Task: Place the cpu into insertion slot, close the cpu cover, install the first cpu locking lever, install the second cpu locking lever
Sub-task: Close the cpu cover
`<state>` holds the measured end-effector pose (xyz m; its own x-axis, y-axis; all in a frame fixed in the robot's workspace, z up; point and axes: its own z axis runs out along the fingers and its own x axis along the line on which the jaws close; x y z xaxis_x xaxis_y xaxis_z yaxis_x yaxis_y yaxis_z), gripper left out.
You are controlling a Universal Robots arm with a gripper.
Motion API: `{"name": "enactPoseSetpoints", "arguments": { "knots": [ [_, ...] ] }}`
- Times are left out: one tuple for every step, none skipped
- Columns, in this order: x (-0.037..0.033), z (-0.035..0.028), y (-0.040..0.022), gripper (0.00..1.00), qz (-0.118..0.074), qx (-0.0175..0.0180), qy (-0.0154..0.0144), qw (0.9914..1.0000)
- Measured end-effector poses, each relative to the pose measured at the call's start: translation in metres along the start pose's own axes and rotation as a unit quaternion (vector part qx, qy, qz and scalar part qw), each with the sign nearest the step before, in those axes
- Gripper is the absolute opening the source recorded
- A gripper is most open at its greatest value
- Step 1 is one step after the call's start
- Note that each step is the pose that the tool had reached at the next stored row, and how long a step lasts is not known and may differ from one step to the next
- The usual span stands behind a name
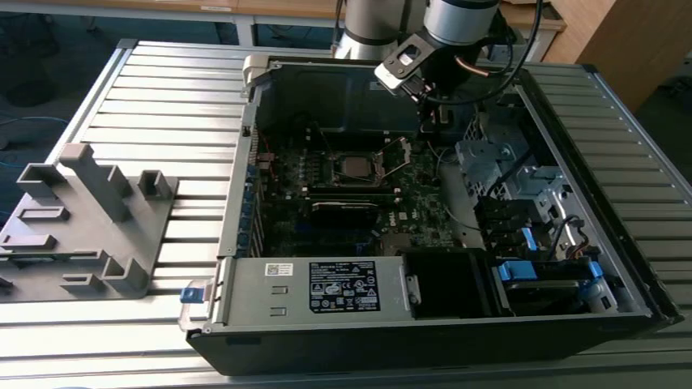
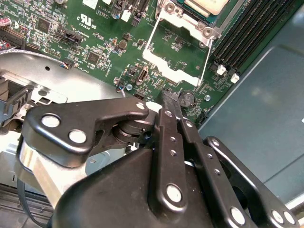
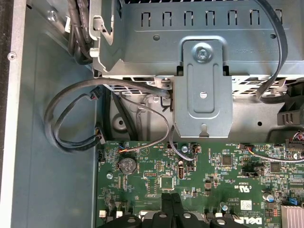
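Observation:
In the exterior view the open computer case holds the motherboard, with the insertion slot (image 1: 327, 168) near its middle. The cpu (image 1: 354, 167) lies flat in the slot, its dull metal top showing. The cpu cover (image 1: 396, 154) is swung open on the slot's right side. My gripper (image 1: 430, 120) hangs above the board just behind and right of the cover. In the second wrist view its black fingers (image 2: 167, 97) are pressed together with nothing between them, close to the open cover (image 2: 180, 23) and beyond it the cpu (image 2: 207, 4). The gripper (image 3: 171, 198) is shut over the board's edge.
A labelled power supply (image 1: 324, 288) fills the case's front. A metal drive cage (image 3: 204, 85) and looped black cables (image 3: 76, 118) sit beside the board. Memory slots (image 2: 247, 28) run near the socket. A grey fixture (image 1: 87, 219) stands on the slatted table at the exterior view's left.

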<state>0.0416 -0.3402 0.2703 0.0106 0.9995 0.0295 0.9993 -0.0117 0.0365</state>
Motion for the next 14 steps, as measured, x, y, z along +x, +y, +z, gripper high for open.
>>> {"name": "enactPoseSetpoints", "arguments": {
  "knots": [
    [0.0,0.0002,0.0,0.11,0.0,0.0,0.0001,1.0],
    [0.0,0.0007,0.0,0.11,0.0,0.0,0.0002,1.0],
    [0.0,0.0009,0.0,0.11,0.0,0.0,0.0001,1.0],
    [0.0,0.0012,0.0,0.11,0.0,0.0,0.0001,1.0],
    [-0.0001,0.0013,0.0006,0.11,0.0,0.0,0.0001,1.0],
    [-0.0001,0.0014,0.0011,0.11,0.0,0.0,0.0001,1.0],
    [0.0,0.0016,0.0016,0.11,0.0,0.0,0.0,1.0],
    [0.0,0.0022,0.0019,0.11,0.0,0.0,0.0003,1.0],
    [0.0,0.0029,0.0019,0.11,0.0,-0.0001,0.0004,1.0],
    [-0.0001,0.0038,0.0019,0.11,0.0,0.0,0.0002,1.0],
    [-0.0001,0.0051,0.0018,0.11,0.0,0.0,0.0003,1.0],
    [-0.0002,0.0066,0.0018,0.11,0.0,0.0,0.0003,1.0],
    [-0.0002,0.0082,0.0018,0.11,0.0,0.0,0.0002,1.0],
    [-0.0003,0.01,0.0017,0.11,0.0,0.0,0.0002,1.0]
  ]
}}
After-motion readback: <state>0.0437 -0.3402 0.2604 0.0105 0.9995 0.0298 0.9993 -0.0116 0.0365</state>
